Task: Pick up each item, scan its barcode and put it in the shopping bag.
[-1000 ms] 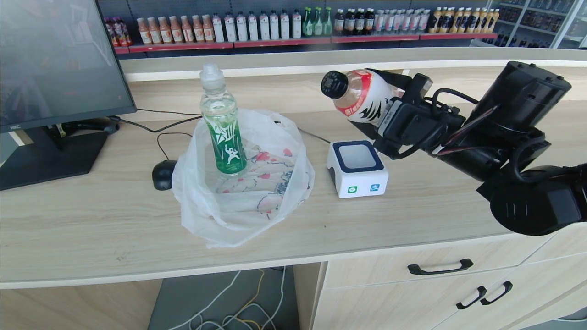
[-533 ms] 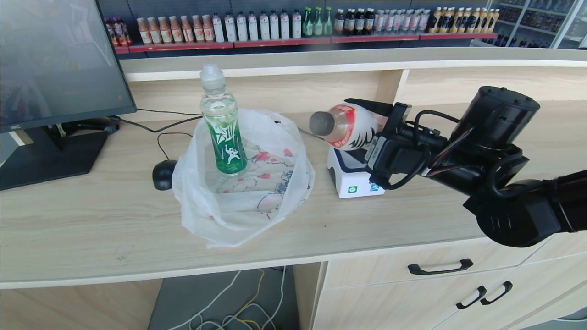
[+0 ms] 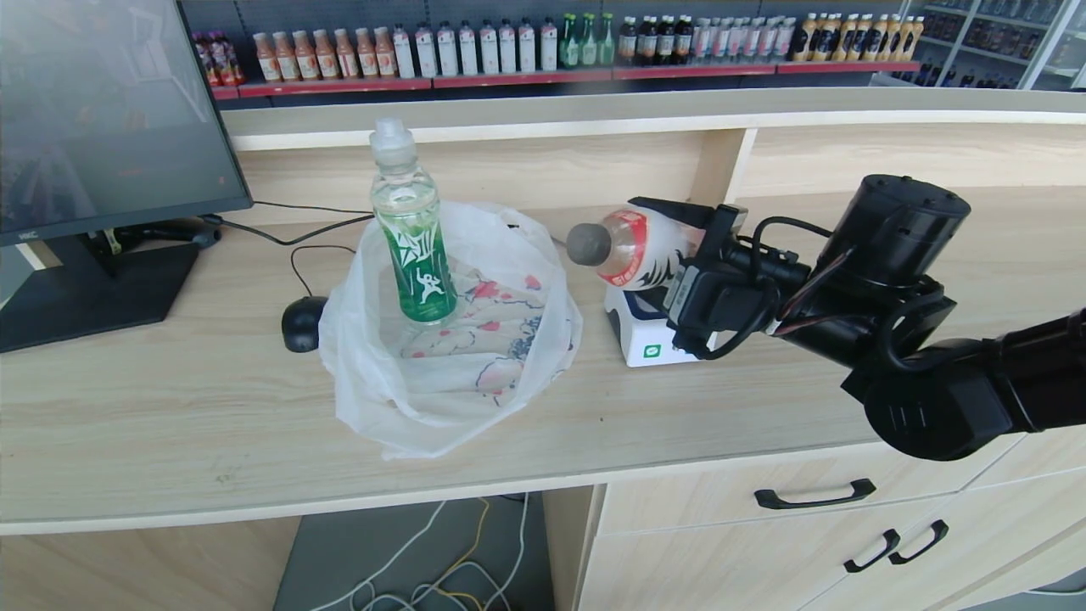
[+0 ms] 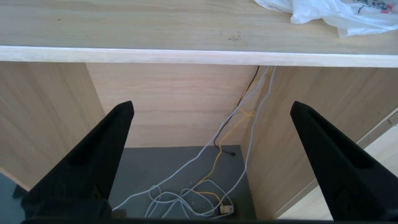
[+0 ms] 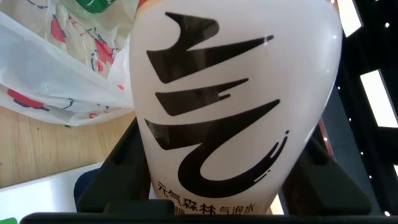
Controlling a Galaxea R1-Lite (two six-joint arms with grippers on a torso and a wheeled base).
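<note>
My right gripper [image 3: 670, 250] is shut on a white bottle [image 3: 638, 246] with a red band and a grey cap, held on its side just above the white scanner box [image 3: 646, 333], cap pointing toward the bag. The same white bottle [image 5: 233, 106] with black brush marks sits between the fingers in the right wrist view. A green-labelled bottle [image 3: 411, 229] stands upright in the open white shopping bag [image 3: 450, 331] at the counter's middle. My left gripper [image 4: 211, 162] hangs open below the counter edge, empty, over the floor cables.
A monitor [image 3: 102, 119] on a black stand fills the counter's left, with a black mouse [image 3: 301, 322] and its cable beside the bag. A raised wooden ledge [image 3: 594, 114] runs behind. Drawers with black handles [image 3: 814, 496] sit under the counter at right.
My right arm has swung down and left, lowering the white bottle from high behind the scanner to just over it. The bag and green bottle have not moved.
</note>
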